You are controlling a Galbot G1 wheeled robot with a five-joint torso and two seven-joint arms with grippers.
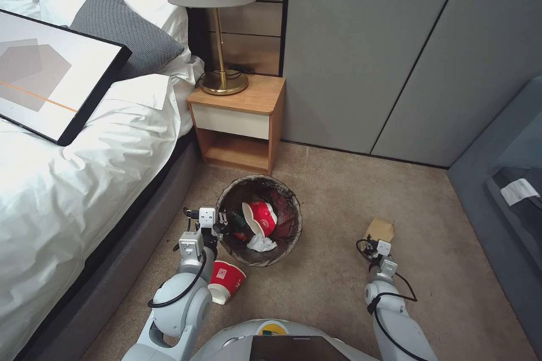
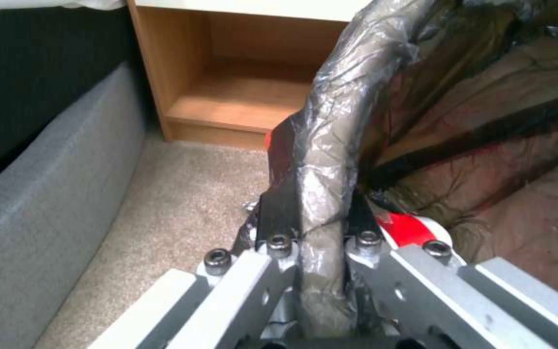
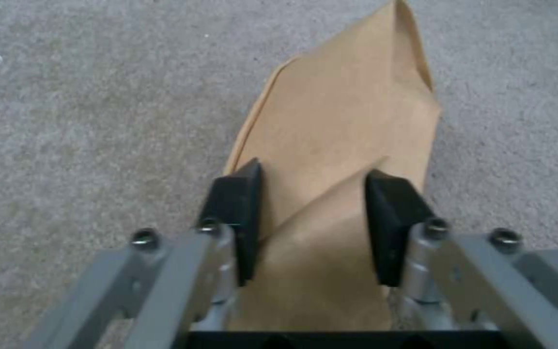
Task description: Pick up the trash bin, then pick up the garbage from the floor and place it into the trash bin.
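Note:
The trash bin point(image 1: 259, 220), a round pail lined with a dark bag, stands on the carpet in front of the nightstand. Inside lie a red-and-white cup point(image 1: 259, 217), white tissue point(image 1: 261, 244) and other litter. My left gripper point(image 1: 217, 225) is shut on the bin's near-left rim point(image 2: 331, 121), its pads clamping the bag-covered edge. Another red-and-white cup point(image 1: 226, 281) lies on the floor beside my left arm. To the right, my right gripper point(image 3: 315, 213) is closing on a folded brown cardboard piece point(image 3: 350, 121), with one pad against each side of it, low over the carpet.
A bed point(image 1: 68, 192) runs along the left with a framed picture point(image 1: 51, 73) on it. The wooden nightstand point(image 1: 240, 124) with a lamp point(image 1: 220, 22) stands just behind the bin. Grey wall panels close the back, and a grey unit point(image 1: 508, 192) stands at the right. Open carpet lies between the arms.

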